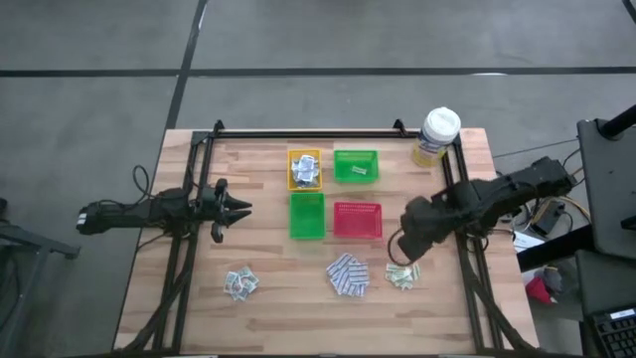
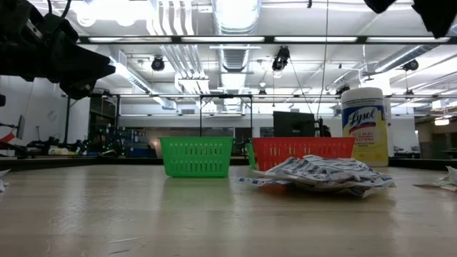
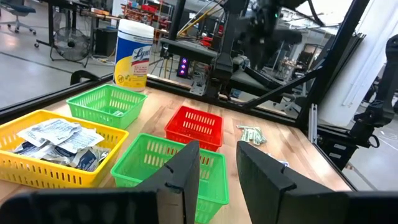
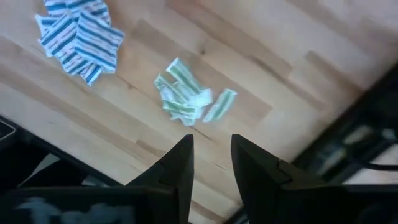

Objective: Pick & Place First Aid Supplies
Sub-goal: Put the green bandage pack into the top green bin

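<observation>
Wooden worktop (image 1: 268, 313), and nearest its front edge lie three loose heaps of supplies: grey-white sachets (image 1: 239, 283) toward the left, blue-striped pads (image 1: 349, 274) in the middle, and pale green strips (image 1: 401, 276) to the right, each heap apart from the others. The right gripper (image 4: 210, 163) hangs high above the green strips, not touching them; its fingers (image 4: 177, 163) stand a little apart with nothing between them.

Farther back, four small trays sit in a block at the middle of the worktop. The near row is a green tray (image 1: 307, 216) beside a red tray (image 1: 358, 220). Behind them is a yellow tray (image 1: 304, 169) holding a pile of grey-white sachets, and next to it another green one (image 1: 356, 166) with a small pale packet inside.

Level with the near trays, off to the left, the left gripper (image 3: 217, 168) waits above bare wood, pointing toward the trays, its fingers slightly parted and empty.

At the far right corner stands a yellow canister (image 1: 436, 136) with a white lid.
</observation>
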You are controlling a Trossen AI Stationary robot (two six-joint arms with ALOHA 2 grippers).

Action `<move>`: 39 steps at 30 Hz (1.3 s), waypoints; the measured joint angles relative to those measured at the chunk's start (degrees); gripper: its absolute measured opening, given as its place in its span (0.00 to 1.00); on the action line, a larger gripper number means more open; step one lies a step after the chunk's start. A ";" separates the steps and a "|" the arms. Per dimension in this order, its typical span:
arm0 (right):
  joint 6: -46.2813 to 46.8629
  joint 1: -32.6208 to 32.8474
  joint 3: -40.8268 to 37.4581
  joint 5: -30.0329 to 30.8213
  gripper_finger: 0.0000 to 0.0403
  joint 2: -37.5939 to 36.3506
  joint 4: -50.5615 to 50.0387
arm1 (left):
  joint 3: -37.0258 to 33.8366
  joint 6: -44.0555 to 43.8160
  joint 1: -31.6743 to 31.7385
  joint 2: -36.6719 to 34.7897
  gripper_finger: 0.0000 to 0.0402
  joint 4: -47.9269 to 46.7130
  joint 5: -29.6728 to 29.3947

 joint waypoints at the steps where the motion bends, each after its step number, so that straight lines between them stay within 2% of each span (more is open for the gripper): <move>1: 1.13 0.77 -1.47 0.02 0.25 -0.23 1.87 | 0.00 0.00 0.02 0.00 0.27 -0.02 0.00; 12: 10.48 7.13 -14.73 -0.02 0.30 0.20 15.86 | 0.00 0.00 0.02 0.00 0.27 -0.02 0.00; 19: 17.74 10.32 -20.48 0.00 0.33 0.26 18.42 | 0.00 -0.39 0.02 0.02 0.27 0.00 0.00; 26: 24.05 11.83 -24.46 0.03 0.30 0.50 22.05 | 0.00 -0.44 0.02 0.02 0.27 0.00 0.00; 31: 24.74 12.15 -27.27 0.00 0.29 1.24 27.28 | 0.00 -0.44 0.01 0.02 0.27 0.00 0.00; 39: 24.90 12.13 -28.85 0.02 0.30 4.17 27.46 | 0.00 -0.44 0.00 0.02 0.27 0.00 0.00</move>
